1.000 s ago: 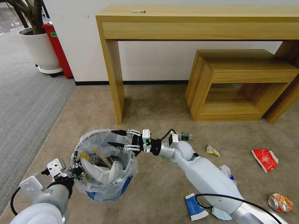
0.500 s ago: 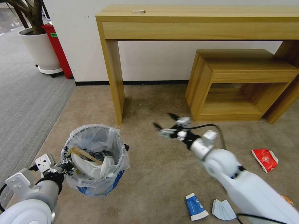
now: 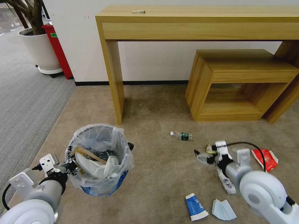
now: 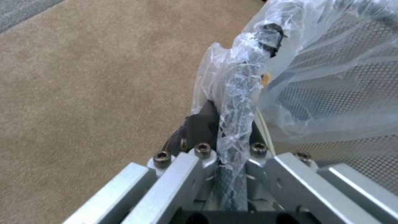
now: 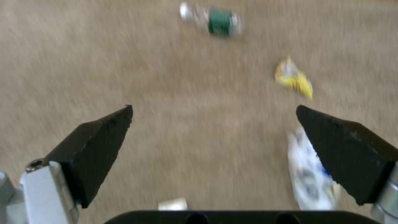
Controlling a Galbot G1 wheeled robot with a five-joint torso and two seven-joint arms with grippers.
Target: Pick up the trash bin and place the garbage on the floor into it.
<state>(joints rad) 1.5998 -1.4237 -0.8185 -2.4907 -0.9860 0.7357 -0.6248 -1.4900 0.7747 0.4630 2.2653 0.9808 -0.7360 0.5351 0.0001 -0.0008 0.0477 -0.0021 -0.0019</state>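
The right gripper [image 3: 204,157] is motion-blurred beside the yellow wrapper [image 3: 211,149]. The mask [image 3: 223,210] near it is close to the picture's edge.

The trash bin [image 3: 102,183] is blue, lined with a translucent whitish bag [image 3: 93,137]; its wall shows a fine honeycomb mesh pattern in the left wrist view. Inside lie white slippers [image 3: 96,166] and a pale wooden stick [image 3: 88,154]. The floor [image 3: 155,105] is beige carpet. On it lie a green-labelled clear bottle [image 3: 182,135], a yellow wrapper [image 5: 293,78], a red wrapper [image 3: 266,158], a blue-and-white cup [image 3: 195,207] and a pale-blue mask [image 3: 223,210]. The desk [image 3: 199,21] is light wood. The right tool [image 5: 213,149] has black fingers [image 5: 99,140].
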